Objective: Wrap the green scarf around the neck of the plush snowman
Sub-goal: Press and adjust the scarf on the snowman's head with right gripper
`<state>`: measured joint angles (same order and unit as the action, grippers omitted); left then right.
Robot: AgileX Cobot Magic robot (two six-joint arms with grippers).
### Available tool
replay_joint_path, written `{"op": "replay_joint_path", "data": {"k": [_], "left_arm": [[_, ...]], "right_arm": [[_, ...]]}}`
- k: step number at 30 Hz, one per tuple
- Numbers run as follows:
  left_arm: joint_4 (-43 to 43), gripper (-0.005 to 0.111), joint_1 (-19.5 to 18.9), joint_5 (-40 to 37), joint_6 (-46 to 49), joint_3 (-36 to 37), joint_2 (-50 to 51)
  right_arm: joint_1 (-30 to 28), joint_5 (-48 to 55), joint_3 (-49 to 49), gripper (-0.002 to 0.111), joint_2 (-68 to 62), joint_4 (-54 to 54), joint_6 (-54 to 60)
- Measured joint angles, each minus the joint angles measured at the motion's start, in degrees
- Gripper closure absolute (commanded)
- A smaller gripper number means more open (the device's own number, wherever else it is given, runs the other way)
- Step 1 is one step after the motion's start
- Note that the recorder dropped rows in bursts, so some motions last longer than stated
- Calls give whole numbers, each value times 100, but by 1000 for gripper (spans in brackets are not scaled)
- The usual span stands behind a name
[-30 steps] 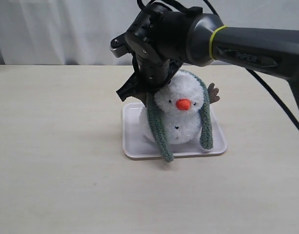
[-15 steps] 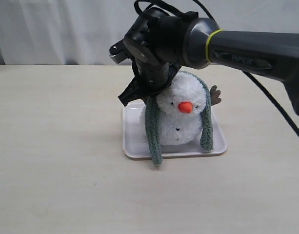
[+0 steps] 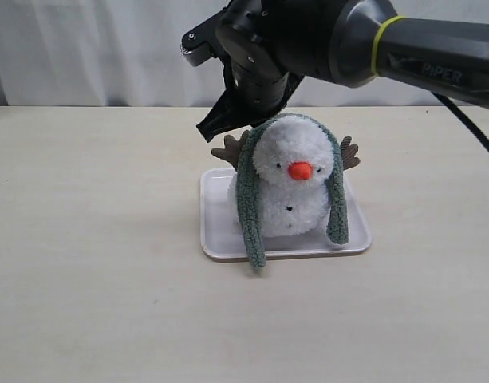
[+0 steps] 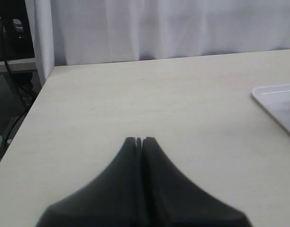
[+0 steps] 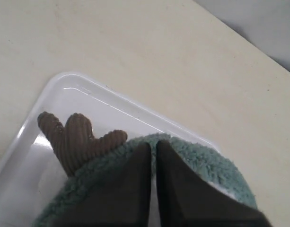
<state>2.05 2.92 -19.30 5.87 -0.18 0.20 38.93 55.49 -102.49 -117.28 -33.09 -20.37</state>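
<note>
Scarf [image 3: 246, 207] is draping over snowman [image 3: 296, 152], ends hanging either side. Right pincer [image 5: 153, 144] is hovering just above snowman, pressed together. Left pincer [image 4: 139, 140] also pressed together.

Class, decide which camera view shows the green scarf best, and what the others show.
The exterior view: the green scarf shows almost whole, draped over the plush snowman, both ends hanging down. The right wrist view shows only its top stretch, partly behind the right gripper. The left wrist view shows none of it.
</note>
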Motion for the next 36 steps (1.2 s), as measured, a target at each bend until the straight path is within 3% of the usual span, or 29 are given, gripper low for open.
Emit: {"op": "replay_joint_path", "data": {"k": [36], "left_arm": [[0, 107, 0, 0, 0, 0, 0]], "right_arm": [[-12, 115, 0, 104, -495, 17, -9]]}}
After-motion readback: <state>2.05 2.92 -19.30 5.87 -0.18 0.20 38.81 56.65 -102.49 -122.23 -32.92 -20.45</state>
